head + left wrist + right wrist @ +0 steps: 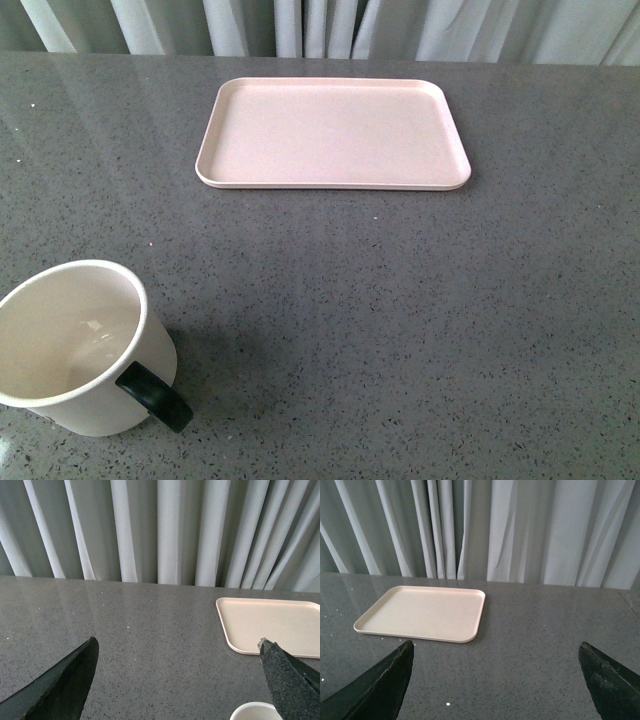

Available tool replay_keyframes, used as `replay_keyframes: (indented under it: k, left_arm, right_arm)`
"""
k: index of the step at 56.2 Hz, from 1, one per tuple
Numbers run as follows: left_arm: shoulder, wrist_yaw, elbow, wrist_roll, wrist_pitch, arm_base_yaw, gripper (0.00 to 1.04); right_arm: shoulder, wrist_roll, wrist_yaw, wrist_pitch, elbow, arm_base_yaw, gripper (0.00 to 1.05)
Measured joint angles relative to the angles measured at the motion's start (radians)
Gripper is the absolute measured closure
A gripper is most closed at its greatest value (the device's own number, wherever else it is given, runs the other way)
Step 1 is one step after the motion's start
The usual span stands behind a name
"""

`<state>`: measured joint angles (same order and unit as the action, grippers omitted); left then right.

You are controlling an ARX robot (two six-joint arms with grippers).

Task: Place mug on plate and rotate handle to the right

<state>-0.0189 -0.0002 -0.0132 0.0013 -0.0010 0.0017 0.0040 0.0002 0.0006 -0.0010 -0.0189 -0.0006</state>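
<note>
The white mug (75,345) stands upright on the grey table at the near left, its black handle (153,396) pointing toward the near right. Its smiley face is hidden. The pale pink plate (333,133) lies empty at the far centre, well apart from the mug. Neither gripper shows in the front view. My left gripper (177,650) is open and empty above the table; the mug's rim (255,711) sits by one fingertip and the plate (270,627) lies beyond. My right gripper (495,652) is open and empty, with the plate (422,612) ahead of it.
The grey speckled table (400,300) spreads across all views. Pale pleated curtains (320,25) hang along its far edge.
</note>
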Motion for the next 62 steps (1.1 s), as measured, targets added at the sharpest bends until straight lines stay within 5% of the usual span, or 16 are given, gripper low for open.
replay_keyframes:
  k: [35, 39, 43, 62]
  left_arm:
    - [-0.013, 0.027, -0.006, -0.006, -0.024, 0.006, 0.09]
    - [-0.131, 0.179, -0.106, -0.022, -0.246, 0.037, 0.09]
    - [-0.282, 0.206, -0.197, -0.021, -0.372, 0.019, 0.09]
    - [-0.709, 0.173, -0.440, 0.074, -0.288, -0.119, 0.09]
  right_arm:
    - [0.000, 0.000, 0.000, 0.000, 0.000, 0.000, 0.09]
    - [0.000, 0.000, 0.000, 0.000, 0.000, 0.000, 0.09]
    - [0.000, 0.000, 0.000, 0.000, 0.000, 0.000, 0.09]
    - [0.000, 0.000, 0.000, 0.000, 0.000, 0.000, 0.09]
